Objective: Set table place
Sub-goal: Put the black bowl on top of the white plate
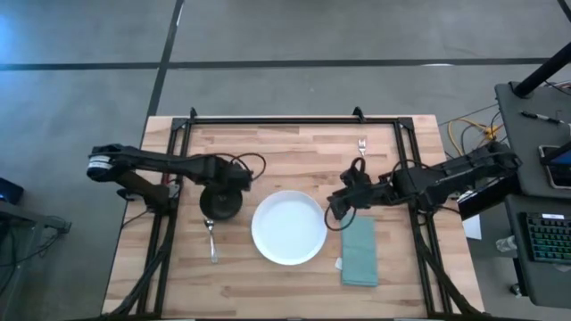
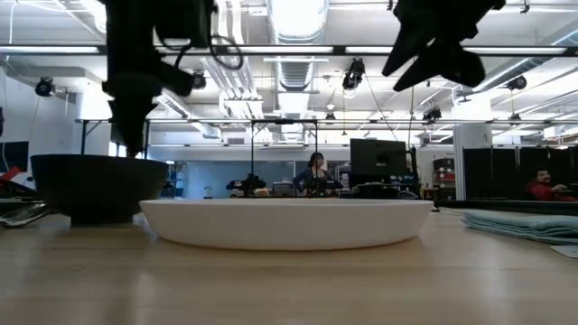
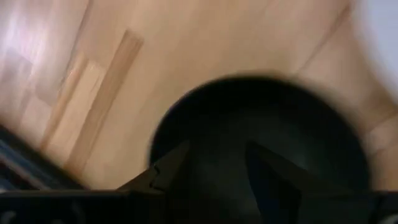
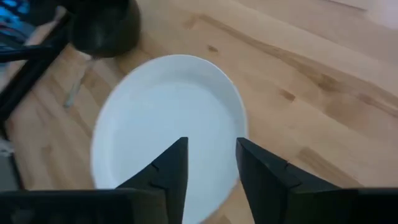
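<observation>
Two utensils lengthwise front-to-back, fork (image 1: pixel 361 145) far, spoon (image 1: pixel 211 239) near.

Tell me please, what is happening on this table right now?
Two robot arms are setting a place. The left gripper hangs over the small black bowl, jaws open. The right gripper, jaws open, hovers by the round white plate. A folded teal napkin lies right of the plate, one utensil lies left, and another lies farther back.

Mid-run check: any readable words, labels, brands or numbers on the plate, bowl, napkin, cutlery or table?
None readable.
Plate: plain white, no marking.
Bowl: plain black.
Napkin: plain teal; a small white tag at its edge is too small to read.
Table: bare wood, no label.
</observation>
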Available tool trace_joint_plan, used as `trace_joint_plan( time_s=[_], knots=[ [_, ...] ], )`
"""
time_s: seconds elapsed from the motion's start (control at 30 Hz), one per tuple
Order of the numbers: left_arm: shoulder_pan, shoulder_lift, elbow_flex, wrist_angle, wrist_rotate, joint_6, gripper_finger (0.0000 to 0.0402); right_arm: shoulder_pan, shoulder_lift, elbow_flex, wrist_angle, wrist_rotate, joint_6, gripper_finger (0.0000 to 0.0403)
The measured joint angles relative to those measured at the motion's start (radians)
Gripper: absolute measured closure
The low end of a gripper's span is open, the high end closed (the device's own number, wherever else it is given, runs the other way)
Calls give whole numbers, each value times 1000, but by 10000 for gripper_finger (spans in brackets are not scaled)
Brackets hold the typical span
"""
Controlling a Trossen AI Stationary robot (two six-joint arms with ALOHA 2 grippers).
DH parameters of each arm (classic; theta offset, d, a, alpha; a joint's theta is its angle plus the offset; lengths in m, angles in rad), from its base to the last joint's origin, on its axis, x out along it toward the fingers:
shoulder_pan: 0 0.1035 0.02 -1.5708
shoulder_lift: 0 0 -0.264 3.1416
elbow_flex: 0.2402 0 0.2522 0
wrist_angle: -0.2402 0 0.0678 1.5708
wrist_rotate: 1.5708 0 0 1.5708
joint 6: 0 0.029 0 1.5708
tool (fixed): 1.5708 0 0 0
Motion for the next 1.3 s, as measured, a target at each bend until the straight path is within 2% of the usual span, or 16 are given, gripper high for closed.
trace_joint_plan(
  time_s=[0.23,0.43,0.77,1.07,1.3],
  knots=[
    [87,-60,-71,7,45,125,265,-56,0,0,65,-87,-73,252],
    [122,-73,-75,5,131,107,265,-119,0,0,64,-171,-110,230],
    [128,-73,-75,-48,122,71,265,-207,0,0,100,-306,-131,204],
    [130,-104,-73,-80,99,43,265,-215,1,0,140,-319,-120,204],
    [154,-78,-141,-71,95,43,265,-215,1,0,139,-318,-109,204]
  ],
)
